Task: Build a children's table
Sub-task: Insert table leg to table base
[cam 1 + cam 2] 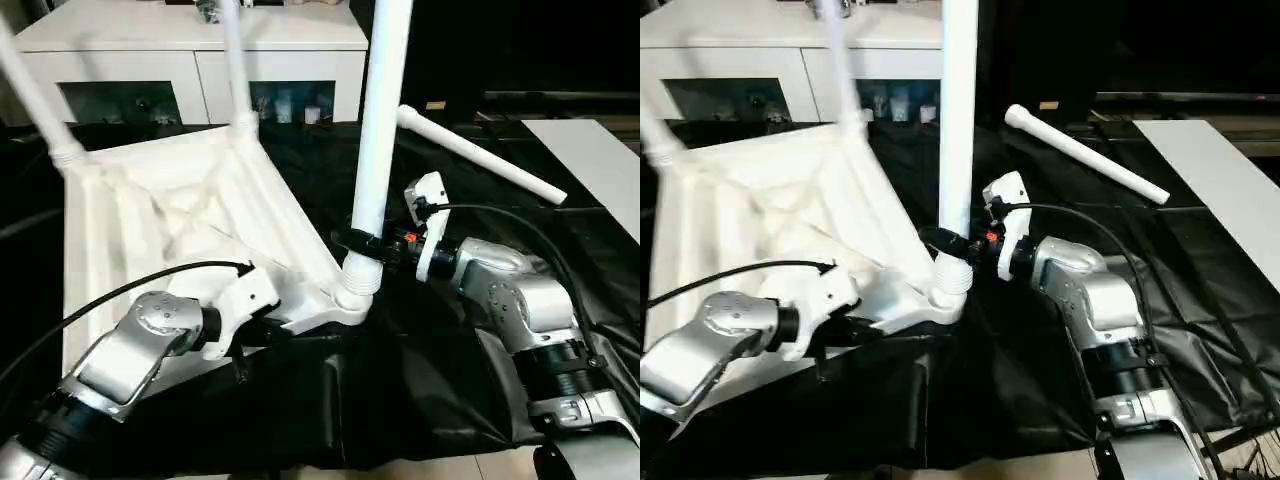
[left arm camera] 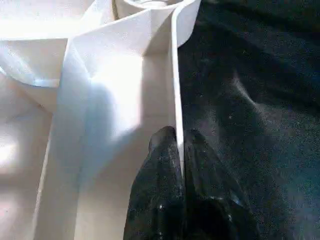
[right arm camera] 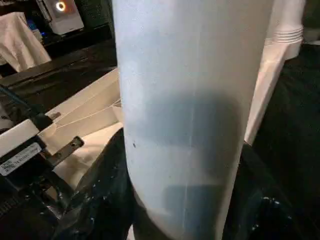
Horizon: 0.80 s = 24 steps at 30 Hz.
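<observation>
Nearest, left gripper (image 2: 179, 150) pinched shut on rim of upturned top (image 1: 150, 215), likely steadying it. Between right gripper's (image 1: 362, 243) closed fingers (image 3: 100, 200), upright leg (image 1: 378, 130) clasped just above corner socket (image 1: 358, 285), probably to seat it. Beyond, right, spare leg (image 1: 480, 155) lying loose.

White table top (image 1: 170, 215) lies inverted and tilted, ribbed underside up. Three legs (image 1: 378, 130) stand in corner sockets. Fourth leg (image 1: 480, 153) lies loose, apart.
</observation>
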Tool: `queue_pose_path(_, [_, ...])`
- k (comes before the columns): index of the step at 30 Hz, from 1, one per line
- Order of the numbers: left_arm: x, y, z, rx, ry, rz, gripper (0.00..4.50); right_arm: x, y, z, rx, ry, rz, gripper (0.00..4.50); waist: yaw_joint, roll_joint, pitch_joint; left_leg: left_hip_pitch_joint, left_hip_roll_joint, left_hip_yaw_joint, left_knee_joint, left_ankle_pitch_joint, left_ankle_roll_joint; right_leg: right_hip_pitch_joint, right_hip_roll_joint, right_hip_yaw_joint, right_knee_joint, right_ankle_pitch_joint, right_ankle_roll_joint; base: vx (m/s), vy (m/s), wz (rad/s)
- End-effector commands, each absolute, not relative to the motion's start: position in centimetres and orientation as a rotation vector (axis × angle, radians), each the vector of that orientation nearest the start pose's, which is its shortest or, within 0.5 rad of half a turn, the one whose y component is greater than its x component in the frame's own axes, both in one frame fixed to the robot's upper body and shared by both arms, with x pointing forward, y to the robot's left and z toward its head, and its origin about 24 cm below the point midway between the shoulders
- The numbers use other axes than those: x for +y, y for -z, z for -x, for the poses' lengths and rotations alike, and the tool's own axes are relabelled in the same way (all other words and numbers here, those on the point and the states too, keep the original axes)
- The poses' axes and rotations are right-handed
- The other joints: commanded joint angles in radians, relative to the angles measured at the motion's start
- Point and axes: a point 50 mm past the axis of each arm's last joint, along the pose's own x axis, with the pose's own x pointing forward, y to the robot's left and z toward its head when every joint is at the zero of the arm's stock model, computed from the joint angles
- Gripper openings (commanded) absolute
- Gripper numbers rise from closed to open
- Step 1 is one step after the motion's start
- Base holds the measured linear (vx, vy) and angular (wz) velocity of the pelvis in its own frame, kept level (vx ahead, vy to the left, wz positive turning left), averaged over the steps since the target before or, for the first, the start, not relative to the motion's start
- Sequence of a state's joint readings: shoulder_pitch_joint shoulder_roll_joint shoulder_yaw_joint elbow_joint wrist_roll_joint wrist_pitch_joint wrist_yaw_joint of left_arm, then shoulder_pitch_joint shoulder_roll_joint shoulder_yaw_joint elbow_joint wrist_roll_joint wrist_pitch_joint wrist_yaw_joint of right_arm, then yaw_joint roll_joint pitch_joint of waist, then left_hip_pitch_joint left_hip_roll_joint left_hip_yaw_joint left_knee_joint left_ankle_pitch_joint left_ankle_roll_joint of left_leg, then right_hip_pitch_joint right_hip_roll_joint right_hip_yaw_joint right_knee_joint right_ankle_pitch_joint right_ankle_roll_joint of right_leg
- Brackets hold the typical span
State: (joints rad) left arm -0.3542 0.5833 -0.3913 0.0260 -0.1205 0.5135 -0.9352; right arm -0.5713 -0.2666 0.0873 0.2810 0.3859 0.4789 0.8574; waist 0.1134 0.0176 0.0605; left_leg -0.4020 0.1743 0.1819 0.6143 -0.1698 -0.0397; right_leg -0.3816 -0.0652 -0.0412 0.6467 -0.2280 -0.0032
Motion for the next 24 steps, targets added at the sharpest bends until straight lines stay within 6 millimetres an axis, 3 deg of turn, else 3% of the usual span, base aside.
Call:
queue_pose_path(1, [14.2, -5.5, -27.7, 0.523, 1.149, -0.442, 0.0, -11.0, -10.6, -32.6, 0.219, -1.061, -0.103, 1.86, -0.012, 0.0, -0.064, 0.038, 0.055, -0.024, -0.089, -0.26, -0.047, 0.017, -0.078, 0.047, -0.092, -0.238, -0.164, 0.0, 0.0, 0.0])
queue_pose_path(8, [14.6, -5.8, -28.6, 0.455, 1.112, -0.475, 0.0, -11.4, -10.2, -32.3, 0.236, -1.054, -0.113, 1.86, -0.01, -0.001, -0.065, 0.037, 0.055, -0.024, -0.088, -0.254, -0.041, 0.017, -0.081, 0.048, -0.097, -0.249, -0.162, 0.0, 0.0, 0.0])
queue_pose_path(10, [14.6, -5.9, -28.7, 0.454, 1.111, -0.448, 0.45, -11.5, -10.2, -32.3, 0.235, -1.05, -0.115, 1.86, -0.01, -0.003, -0.067, 0.036, 0.054, -0.023, -0.088, -0.239, -0.037, 0.019, -0.08, 0.048, -0.093, -0.239, -0.164, 0.0, 0.0, 0.0])
queue_pose_path(11, [14.5, -6.0, -28.8, 0.456, 1.111, -0.426, 0.56, -11.5, -10.2, -32.4, 0.235, -1.045, -0.116, 1.86, -0.009, 0.002, -0.067, 0.035, 0.054, -0.024, -0.087, -0.235, -0.035, 0.019, -0.082, 0.048, -0.094, -0.24, -0.166, 0.0, 0.0, 0.0])
queue_pose_path(16, [14.4, -6.0, -29.1, 0.46, 1.101, -0.416, 0.77, -11.7, -10.3, -32.4, 0.233, -1.034, -0.117, 1.86, -0.016, 0.005, -0.072, 0.033, 0.055, -0.025, -0.088, -0.222, -0.036, 0.021, -0.075, 0.044, -0.085, -0.163, -0.182, 0.0, 0.0, 0.0])
queue_pose_path(19, [14.5, -5.3, -29.4, 0.479, 1.086, -0.428, 0.77, -11.7, -10.3, -32.4, 0.229, -1.03, -0.118, 1.86, -0.022, 0.006, -0.075, 0.029, 0.052, -0.023, -0.083, -0.184, -0.018, 0.027, -0.075, 0.043, -0.08, -0.077, -0.203, 0.0, 0.0, 0.0])
queue_pose_path(22, [14.6, -4.7, -29.5, 0.506, 1.089, -0.431, 0.77, -11.6, -10.4, -32.3, 0.226, -1.028, -0.117, 1.86, -0.024, 0.008, -0.074, 0.032, 0.053, -0.023, -0.084, -0.196, -0.017, 0.027, -0.076, 0.043, -0.082, -0.08, -0.209, 0.0, 0.0, 0.0])
queue_pose_path(24, [14.8, -4.3, -29.5, 0.529, 1.082, -0.438, 0.42, -11.6, -10.7, -32.4, 0.215, -1.024, -0.118, 1.86, -0.028, 0.008, -0.071, 0.033, 0.054, -0.023, -0.086, -0.222, -0.022, 0.027, -0.077, 0.044, -0.086, -0.12, -0.209, 0.0, 0.0, 0.0])
